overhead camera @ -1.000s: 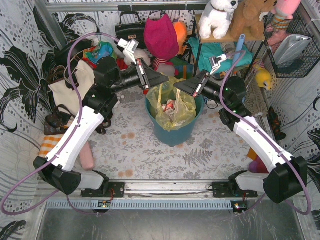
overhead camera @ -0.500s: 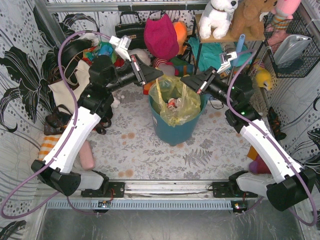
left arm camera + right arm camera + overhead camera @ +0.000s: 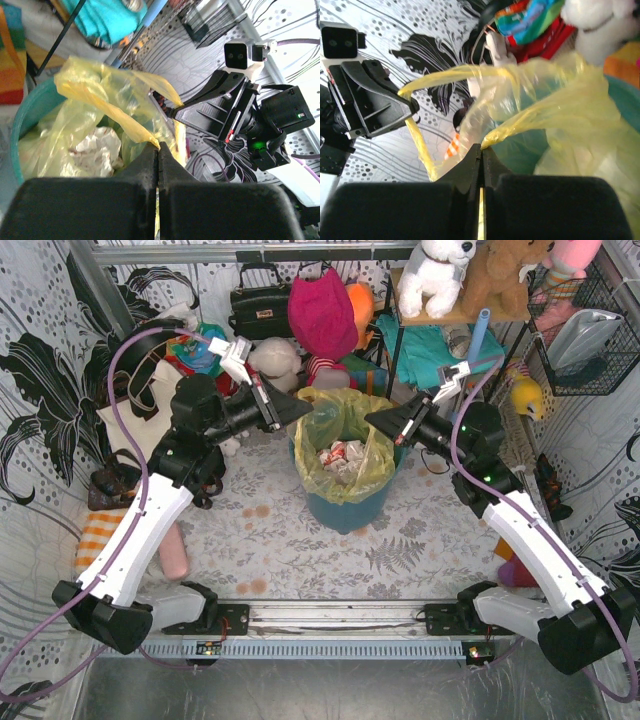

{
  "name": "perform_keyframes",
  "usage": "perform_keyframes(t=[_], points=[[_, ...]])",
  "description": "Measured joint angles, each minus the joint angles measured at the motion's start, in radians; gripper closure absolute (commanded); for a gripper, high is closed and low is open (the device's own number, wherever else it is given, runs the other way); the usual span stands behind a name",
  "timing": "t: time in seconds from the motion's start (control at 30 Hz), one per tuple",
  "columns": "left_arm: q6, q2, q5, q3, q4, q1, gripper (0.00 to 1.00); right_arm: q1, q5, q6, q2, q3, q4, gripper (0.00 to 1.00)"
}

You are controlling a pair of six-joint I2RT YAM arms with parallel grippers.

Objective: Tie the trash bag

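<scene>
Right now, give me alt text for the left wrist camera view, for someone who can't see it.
The left gripper, shut, pinches a strip of the yellow trash bag at the bottom of the frame. Opposite, the right gripper pinches another strip of the bag, which sits in a teal bin with crumpled white paper inside.

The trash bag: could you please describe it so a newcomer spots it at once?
Find the teal round bin centred on the table. The trash bag lines it: thin translucent yellow-green plastic over crumpled paper, unlike the opaque cream tote bag at left.
</scene>
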Motion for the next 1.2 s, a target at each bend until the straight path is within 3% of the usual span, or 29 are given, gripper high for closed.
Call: perform_keyframes(t=[0.23,0.67,0.93,1.2], points=[[0.023,-0.073,0.036,-0.117,-0.067,0.001,1.00,0.000,-0.092,0.044,-0.050,-0.130,0.003,1.00],[0.054,-0.087,0.259,-0.119,-0.077,0.009,1.00,0.000,-0.171,0.066,-0.104,-0.129,0.024,1.00],[-0.058,-0.061,0.427,-0.119,0.104,0.028,1.00,0.000,-0.174,0.064,-0.102,-0.052,0.033,1.00],[-0.216,-0.043,0.499,-0.119,0.354,0.055,1.00,0.000,-0.166,0.061,-0.076,0.003,0.048,1.00]])
